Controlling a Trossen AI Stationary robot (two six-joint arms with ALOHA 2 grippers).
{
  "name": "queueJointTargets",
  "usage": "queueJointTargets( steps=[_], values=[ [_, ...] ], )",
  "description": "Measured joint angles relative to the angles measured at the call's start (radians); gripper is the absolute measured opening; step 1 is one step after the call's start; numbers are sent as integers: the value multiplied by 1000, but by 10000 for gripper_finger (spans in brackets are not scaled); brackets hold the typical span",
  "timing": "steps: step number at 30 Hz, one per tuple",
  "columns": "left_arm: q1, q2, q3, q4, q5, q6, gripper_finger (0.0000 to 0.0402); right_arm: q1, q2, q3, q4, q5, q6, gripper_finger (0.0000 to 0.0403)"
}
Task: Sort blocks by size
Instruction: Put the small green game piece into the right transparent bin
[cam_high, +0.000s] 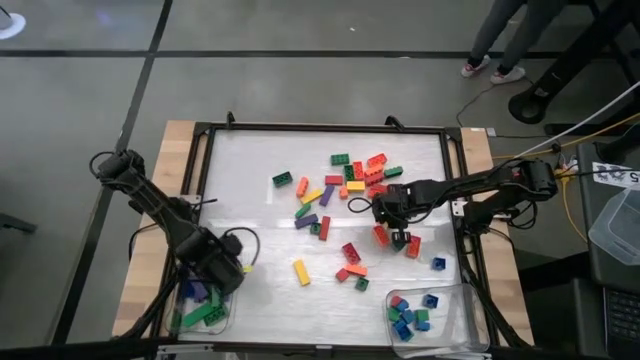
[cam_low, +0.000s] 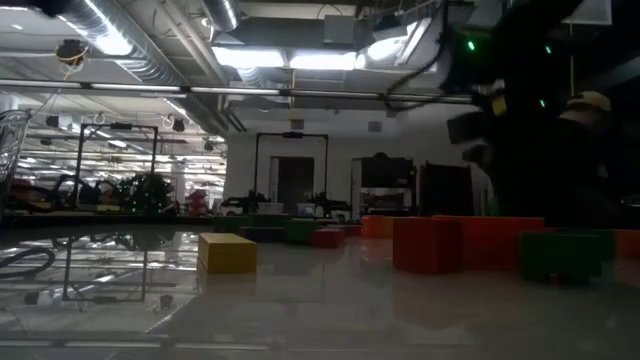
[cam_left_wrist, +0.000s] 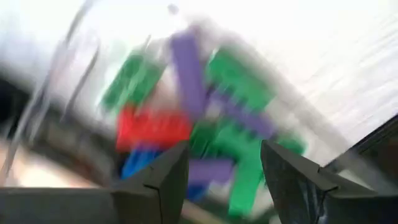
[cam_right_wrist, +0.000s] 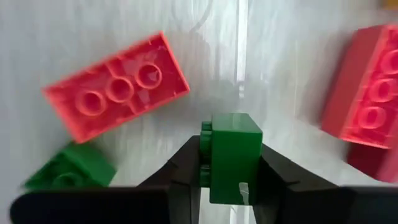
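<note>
Many coloured blocks lie loose on the white table around the middle, among them a long yellow block. My right gripper is shut on a small green block above the table, over a long red block and another small green block. My left gripper is open and empty. It hangs over the clear tray at the near left, which holds long green, purple, red and blue blocks. My right gripper pinches the small green block by two opposite side faces between its two fingers. The fingers come from above, pointing down. The block is turned on its side, with its studs facing sideways, and is lifted clear of the table.
A second clear tray at the near right holds several small blue, red and green blocks. One small blue block lies beside it. A dark frame borders the table. A person's legs stand beyond the far edge.
</note>
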Motion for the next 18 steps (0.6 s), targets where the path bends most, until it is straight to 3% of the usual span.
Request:
queueJointTargets(
  steps=[9,14,18],
  values=[
    [150,0,0,285,-276,439,186,43,-1,291,-250,-145,122,102],
    [247,0,0,450,-407,745,186,182,-2,409,-327,-188,241,94],
    [326,0,-2,547,-446,872,186,331,-2,459,-329,-189,389,110]
  ],
)
